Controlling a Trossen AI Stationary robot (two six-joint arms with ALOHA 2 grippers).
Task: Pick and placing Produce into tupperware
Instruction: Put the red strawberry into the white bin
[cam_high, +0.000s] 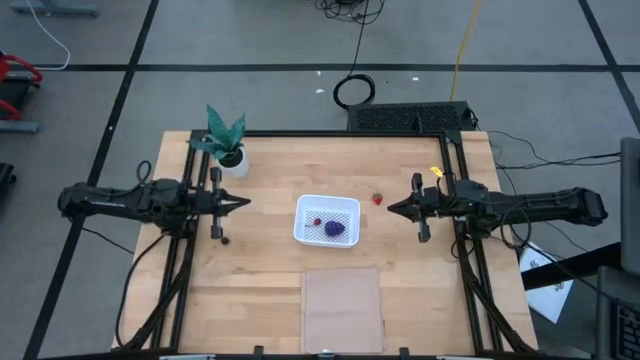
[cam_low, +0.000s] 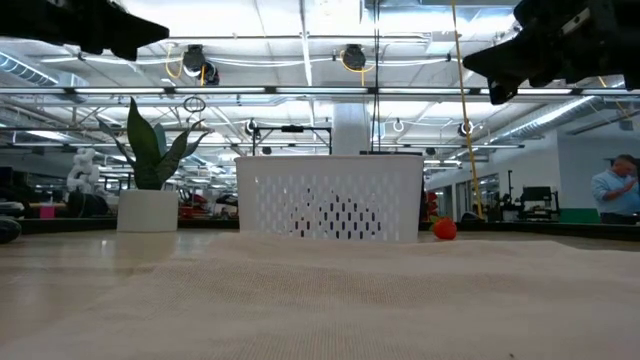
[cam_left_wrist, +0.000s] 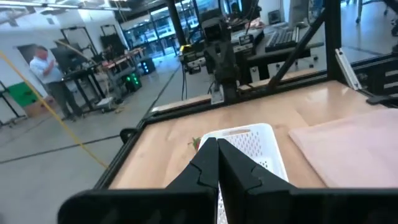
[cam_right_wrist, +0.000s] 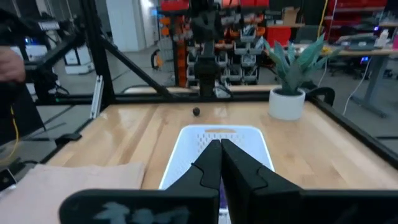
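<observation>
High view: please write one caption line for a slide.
Both pincers shut beside the tupperware holding two fruits; one strawberry outside.

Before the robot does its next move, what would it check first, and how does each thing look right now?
1. Tupperware upright and within reach, in the middle of the table between the arms: ok.
2. Fruit already inside, a purple cluster and a small red piece: ok.
3. All fruit in the tupperware: not ok, a red strawberry lies on the table beside it and a dark berry on the far side.
4. Left gripper empty and shut, clear of the tupperware: ok.
5. Right gripper empty and shut, close to the strawberry: ok.
6. Plant out of the way at the table's corner: ok.
</observation>
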